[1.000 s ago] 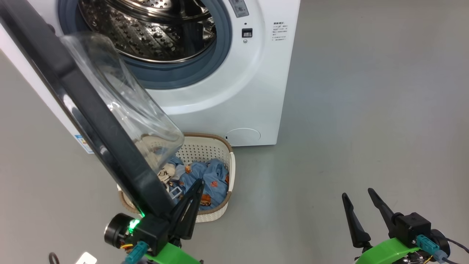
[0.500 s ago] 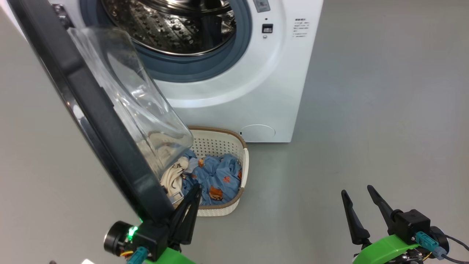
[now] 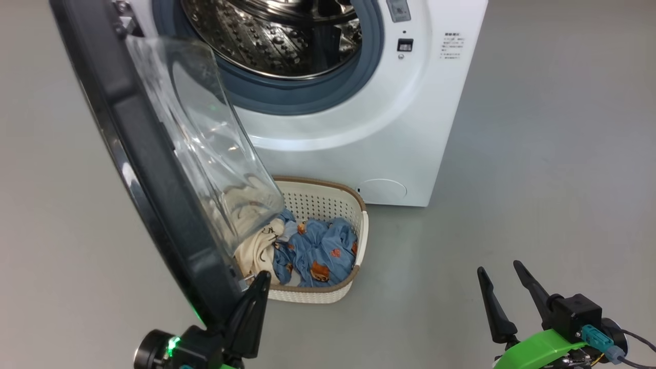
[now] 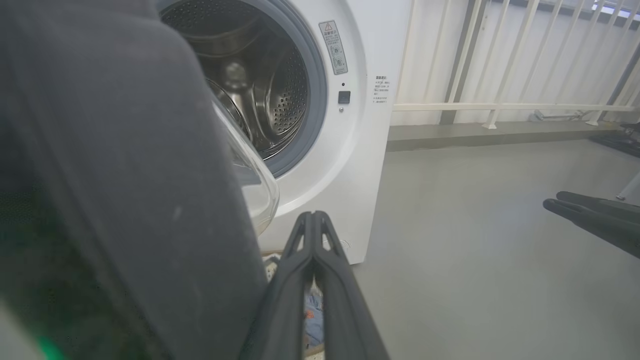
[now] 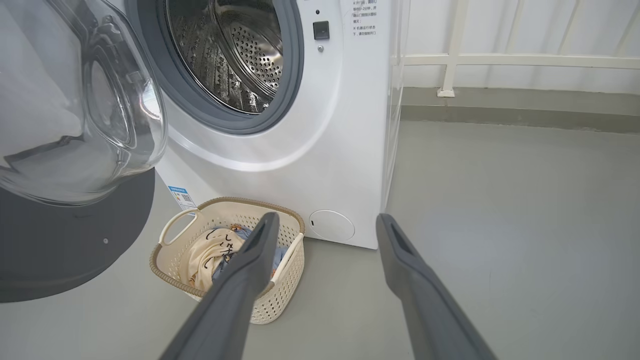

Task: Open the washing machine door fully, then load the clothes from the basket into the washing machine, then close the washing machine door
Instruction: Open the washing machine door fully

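The opening step is in hand. The large round washing machine door [image 3: 148, 174], glossy black at the rim with a bulging clear glass bowl and a dark grey inner face, stands swung well out from the big white boxy washing machine [image 3: 369, 128], so the perforated steel drum [image 3: 277, 36] is exposed. The left pincer [image 3: 259, 287] has its two long dark fingers pressed together and holds nothing. It sits just beside the door's lower edge on the inner side, and I cannot tell whether it touches the door. The right pincer [image 3: 499, 269] is spread wide and empty, over the grey floor [image 3: 538, 179] and well apart from the machine.

The small cream-white perforated plastic basket [image 3: 328, 197] with a brown woven-look rim rests on the floor just in front of the machine's base. In it lie a light blue garment [image 3: 320, 251] printed with orange-brown bears and a cream garment [image 3: 259, 248] with black line markings; nothing is loaded yet. In the head view the glass bowl overhangs the basket's left part.

I judge the door not quite fully open. The next move calls for a sideways push of the closed fingers against the inner face to swing it further, then a reach down into the basket.
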Robot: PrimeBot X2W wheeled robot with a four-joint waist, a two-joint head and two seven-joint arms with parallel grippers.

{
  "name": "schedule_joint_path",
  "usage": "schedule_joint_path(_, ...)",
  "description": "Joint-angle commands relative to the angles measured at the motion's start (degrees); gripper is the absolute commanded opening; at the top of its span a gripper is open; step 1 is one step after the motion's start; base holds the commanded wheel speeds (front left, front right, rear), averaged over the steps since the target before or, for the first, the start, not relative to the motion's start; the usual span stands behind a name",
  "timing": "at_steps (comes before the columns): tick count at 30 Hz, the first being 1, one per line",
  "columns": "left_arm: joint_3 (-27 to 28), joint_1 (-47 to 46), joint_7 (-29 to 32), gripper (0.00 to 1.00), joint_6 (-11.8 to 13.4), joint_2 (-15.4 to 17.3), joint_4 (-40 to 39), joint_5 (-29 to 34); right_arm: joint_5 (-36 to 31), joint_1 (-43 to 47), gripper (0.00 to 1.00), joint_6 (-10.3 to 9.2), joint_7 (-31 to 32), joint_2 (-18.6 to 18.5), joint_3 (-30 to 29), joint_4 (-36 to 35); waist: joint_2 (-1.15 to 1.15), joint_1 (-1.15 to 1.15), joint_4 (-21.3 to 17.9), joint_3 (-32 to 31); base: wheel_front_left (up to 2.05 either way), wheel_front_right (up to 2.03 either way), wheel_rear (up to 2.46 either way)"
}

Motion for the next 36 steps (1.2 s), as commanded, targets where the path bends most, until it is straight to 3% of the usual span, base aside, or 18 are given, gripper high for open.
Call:
schedule_joint_path(1, 3.38, -0.38, -0.22, 0.00, 1.12, 1.39, -1.02, -0.31, 0.26, -0.32, 1.00, 0.14, -0.68, -0.30, 1.54, -1.06, 0.00, 0.00, 0.74, -0.84, 0.00, 0.00, 0.00)
schedule_joint_path(21, 10.96, 1.63, -0.22, 0.00, 4.73, 3.30, 3.18, -4.20, 0.42, 1.31, 1.00, 0.14, -0.68, -0.26, 1.26, -0.89, 0.00, 0.00, 7.85, -3.14, 0.00, 0.00, 0.00)
schedule_joint_path(28, 16.27, 0.00, -0.22, 0.00, 5.72, 5.62, 6.30, -6.35, 0.30, 1.05, 1.00, 0.14, -0.68, -0.47, 1.56, -0.81, 0.00, 0.00, 8.93, -2.40, 0.00, 0.00, 0.00)
schedule_joint_path(36, 21.41, -6.47, 0.07, 0.00, 5.91, 10.48, 14.13, -8.52, 0.03, 0.09, 1.00, 0.14, -0.68, -1.90, 2.70, -0.44, 0.00, 0.00, 8.88, -0.50, 0.00, 0.00, 0.00)
